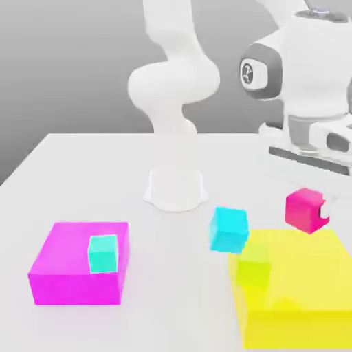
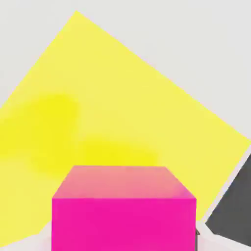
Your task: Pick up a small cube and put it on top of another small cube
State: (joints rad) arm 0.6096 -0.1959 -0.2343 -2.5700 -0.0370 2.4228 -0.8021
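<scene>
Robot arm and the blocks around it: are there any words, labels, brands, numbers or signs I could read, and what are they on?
No words or numbers can be read.
One sign: a small mark on the round dark-and-white joint of the robot arm, at the exterior view's right; I can't tell what it shows.
The magenta-pink cube and yellow block: no text on the sides I can see.

Pale, nearly white desk (image 1: pixel 172 275) with a plain, unpatterned top; its straight far edge runs level, and its side edge slants toward the exterior view's left. Backdrop (image 1: pixel 69 62): smooth grey, darker low beside the desk, lighter above. Lighting: bright, washing out the desk's surface.
</scene>
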